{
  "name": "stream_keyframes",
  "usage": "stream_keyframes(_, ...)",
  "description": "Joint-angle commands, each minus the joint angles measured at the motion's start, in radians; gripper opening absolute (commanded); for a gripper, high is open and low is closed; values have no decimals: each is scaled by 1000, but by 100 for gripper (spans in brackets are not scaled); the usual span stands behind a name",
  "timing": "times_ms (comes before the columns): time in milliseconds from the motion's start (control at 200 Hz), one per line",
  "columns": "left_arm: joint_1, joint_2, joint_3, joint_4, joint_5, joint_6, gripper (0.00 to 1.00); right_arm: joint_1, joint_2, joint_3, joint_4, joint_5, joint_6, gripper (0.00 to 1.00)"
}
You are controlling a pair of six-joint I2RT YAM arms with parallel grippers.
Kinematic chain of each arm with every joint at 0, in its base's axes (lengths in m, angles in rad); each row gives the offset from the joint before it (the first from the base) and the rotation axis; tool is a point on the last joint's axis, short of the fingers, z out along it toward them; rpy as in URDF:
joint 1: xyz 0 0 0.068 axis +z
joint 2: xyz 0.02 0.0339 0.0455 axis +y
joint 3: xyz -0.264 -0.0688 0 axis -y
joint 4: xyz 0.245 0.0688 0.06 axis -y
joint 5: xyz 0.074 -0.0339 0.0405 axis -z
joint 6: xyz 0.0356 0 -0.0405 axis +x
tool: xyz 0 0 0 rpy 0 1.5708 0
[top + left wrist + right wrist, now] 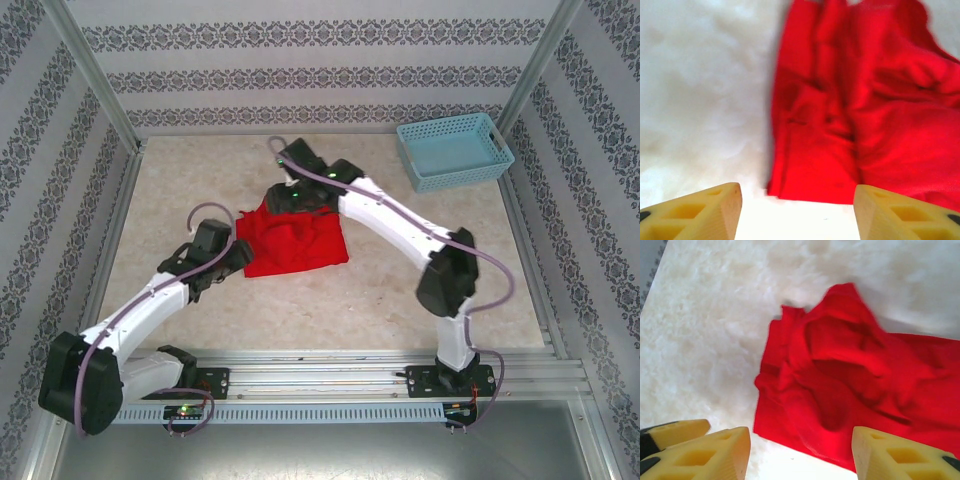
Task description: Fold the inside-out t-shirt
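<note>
Two empty tools, the left gripper (797, 202) and the right gripper (801, 446), hold their jaws apart beside the inside-out t-shirt (296, 240), bunched mid-way across the table (400, 300); a pinch catching several wrinkled layers would likely skew the fold.

R pincer (800, 442) jaws apart, empty; crumpled red tee (850, 385) on pale table (705, 340)

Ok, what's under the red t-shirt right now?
Pale tabletop shows along the visible edges of the t-shirt. The bunched cloth hides whatever lies beneath it, so anything under there cannot be seen.
</note>
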Motion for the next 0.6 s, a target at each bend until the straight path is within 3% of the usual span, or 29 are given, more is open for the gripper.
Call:
stream_keyframes(0, -111, 79, 160, -130, -111, 122, 68, -117, -87, -177, 118, 40, 8, 56)
stream_keyframes(175, -251, 329, 408, -178, -203, 225, 82, -257, -198, -491, 325, -38, 88, 56)
stream_keyframes(340, -280, 549, 603, -273, -294, 240, 87, -305, -226, -623, 420, -97, 113, 58)
stream_keyframes(460, -275, 641, 674, -340, -370, 213, 75, -301, -216, -645, 442, -121, 116, 59)
stream_keyframes(595, -237, 646, 643, -357, -373, 153, 44, -292, -194, -646, 455, -125, 114, 59)
